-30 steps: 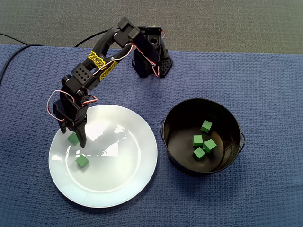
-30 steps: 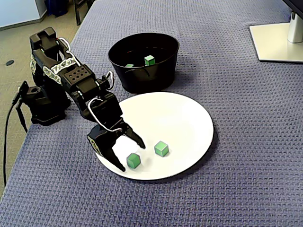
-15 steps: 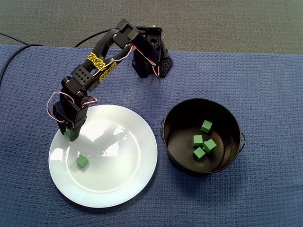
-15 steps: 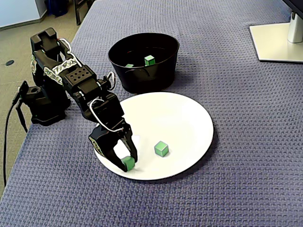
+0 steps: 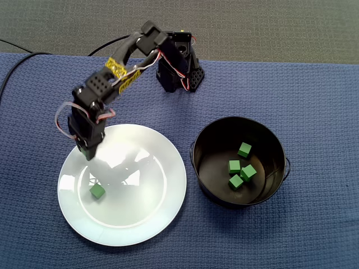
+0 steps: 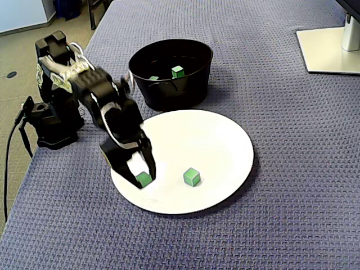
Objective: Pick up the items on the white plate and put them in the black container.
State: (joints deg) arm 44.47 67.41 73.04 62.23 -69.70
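Green cubes, six counted: one held cube [image 6: 144,180] clamped between the fingers of the gripper [image 6: 144,177], over the left rim of the single white plate [image 6: 214,140]; one loose cube [image 6: 192,176] lying on the plate, near the gripper but apart from it; four cubes [image 5: 234,166] inside the single black container [image 5: 194,152], which stands beside the plate on the blue worktop [image 5: 314,101]; the yellow label [image 5: 115,68] on the arm carries markings that are not legible.
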